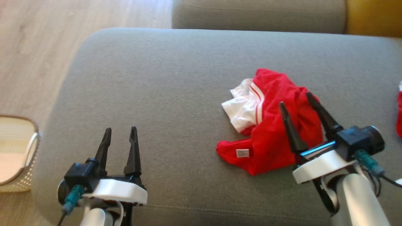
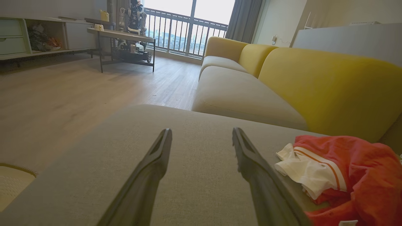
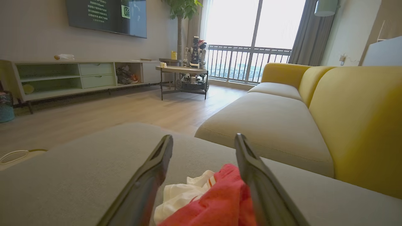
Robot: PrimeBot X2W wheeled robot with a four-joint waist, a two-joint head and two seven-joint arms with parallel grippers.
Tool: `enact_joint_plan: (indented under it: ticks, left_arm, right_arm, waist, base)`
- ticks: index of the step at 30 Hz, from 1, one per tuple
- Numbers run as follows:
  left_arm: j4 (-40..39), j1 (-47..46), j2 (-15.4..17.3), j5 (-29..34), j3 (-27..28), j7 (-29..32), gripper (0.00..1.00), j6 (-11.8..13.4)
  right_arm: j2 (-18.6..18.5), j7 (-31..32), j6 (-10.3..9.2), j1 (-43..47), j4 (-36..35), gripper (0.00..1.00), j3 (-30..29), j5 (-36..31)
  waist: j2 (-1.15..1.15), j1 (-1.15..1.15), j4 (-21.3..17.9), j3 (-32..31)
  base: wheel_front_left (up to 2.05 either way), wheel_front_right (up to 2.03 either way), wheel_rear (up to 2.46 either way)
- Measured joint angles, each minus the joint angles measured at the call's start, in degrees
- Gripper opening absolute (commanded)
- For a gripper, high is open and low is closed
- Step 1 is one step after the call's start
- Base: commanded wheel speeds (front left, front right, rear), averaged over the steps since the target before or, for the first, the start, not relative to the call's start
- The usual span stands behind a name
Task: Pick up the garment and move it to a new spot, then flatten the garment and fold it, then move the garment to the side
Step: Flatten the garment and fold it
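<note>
A crumpled red garment (image 1: 273,125) with white trim lies in a heap on the grey sofa cushion (image 1: 176,81), right of centre. My right gripper (image 1: 295,99) hovers open above the heap's right part, its two dark fingers spread over the red cloth, nothing between them. Along that gripper the garment (image 3: 204,201) shows low between the fingers (image 3: 251,163). My left gripper (image 1: 121,129) stands open over bare cushion at the lower left, well apart from the cloth. From the left wrist the garment (image 2: 345,175) lies to the right of the open gripper (image 2: 202,131).
A pale woven basket (image 1: 19,157) stands on the wood floor left of the cushion. A second grey cushion (image 1: 257,15) and yellow backrest (image 1: 373,15) lie beyond. Another red item (image 1: 399,116) peeks in at the right edge. A low table (image 3: 183,72) stands far off.
</note>
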Motion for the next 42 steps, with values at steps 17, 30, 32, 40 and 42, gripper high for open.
enact_joint_plan:
  ticks: [17, 30, 32, 40, 42]
  left_arm:
    - [0.0, 0.4, -0.5, -0.2, -1.4, 0.0, 1.00, -0.8]
    - [-0.5, -3.3, -0.6, -3.0, -5.7, 0.0, 1.00, 1.6]
    - [-0.5, -3.3, -0.6, -3.0, -6.0, 0.0, 1.00, 1.6]
    - [-0.4, -3.7, -0.6, -3.6, -6.3, 0.0, 1.00, 2.1]
    - [-0.2, -3.7, -0.6, -3.6, -6.0, 0.0, 1.00, 2.1]
  right_arm:
    - [-3.3, 14.8, 0.00, -13.4, 20.6, 1.00, 10.1, -2.6]
    - [-8.1, 23.6, 0.00, -24.5, 38.5, 0.61, 12.9, -6.3]
    - [-8.4, 23.4, 0.00, -24.9, 39.3, 0.00, 14.0, -6.1]
    - [-7.7, 13.2, 0.00, -28.1, 38.6, 0.00, 9.4, -2.1]
    - [-6.7, 10.9, 0.00, -29.9, 37.4, 0.00, 7.1, -1.0]
  waist:
    - [0.00, 0.00, 7.3, 0.7]
    - [0.00, 0.01, 10.8, 5.8]
    - [0.00, 0.01, 11.0, 6.1]
    - [0.00, 0.01, 10.3, 5.7]
    - [0.00, 0.01, 9.8, 5.0]
  base:
    - [0.00, 0.00, 0.00]
    - [0.00, 0.00, 0.00]
    - [0.00, 0.00, 0.00]
    - [0.00, 0.00, 0.00]
    - [0.00, 0.00, 0.00]
